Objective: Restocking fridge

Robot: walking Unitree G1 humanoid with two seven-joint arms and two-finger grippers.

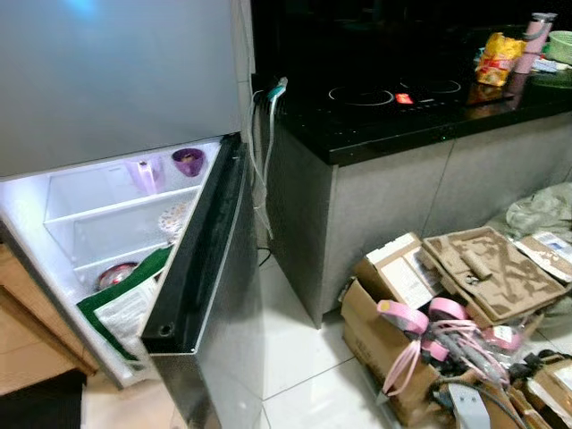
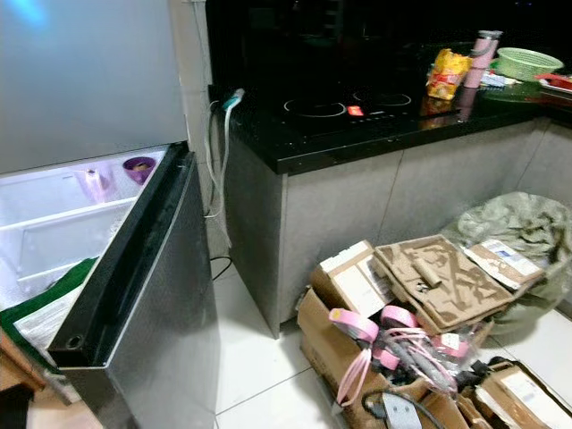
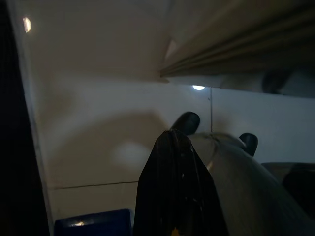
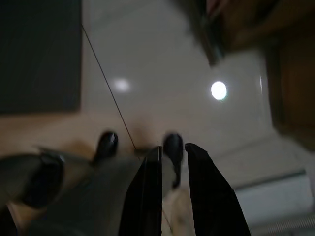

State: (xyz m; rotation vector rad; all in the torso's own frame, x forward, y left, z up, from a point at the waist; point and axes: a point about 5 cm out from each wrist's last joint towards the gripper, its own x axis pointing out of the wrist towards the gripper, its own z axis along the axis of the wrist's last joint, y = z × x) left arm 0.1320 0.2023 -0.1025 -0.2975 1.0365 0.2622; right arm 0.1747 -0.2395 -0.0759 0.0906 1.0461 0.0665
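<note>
The fridge's lower door [image 1: 201, 259] stands open toward me, its dark top edge across the lit compartment. On the white shelves [image 1: 107, 210] sit a pink cup [image 1: 145, 174], a purple bowl [image 1: 189, 161] and a red bowl [image 1: 116, 274]. A green and white bag [image 1: 121, 308] lies low in the compartment. Both arms are moving over the pale floor. My left gripper [image 3: 172, 140] points down with its fingers together as one dark shape. My right gripper [image 4: 174, 147] shows a narrow gap between its fingers, with nothing in it.
A black counter [image 1: 402, 116] with a hob stands right of the fridge, carrying a yellow snack bag [image 1: 496, 58], a pink bottle [image 1: 536, 36] and a green basket [image 2: 527, 63]. Cardboard boxes [image 1: 420, 313], pink tape rolls [image 1: 402, 315] and a grey sack [image 2: 527, 223] crowd the floor at the right.
</note>
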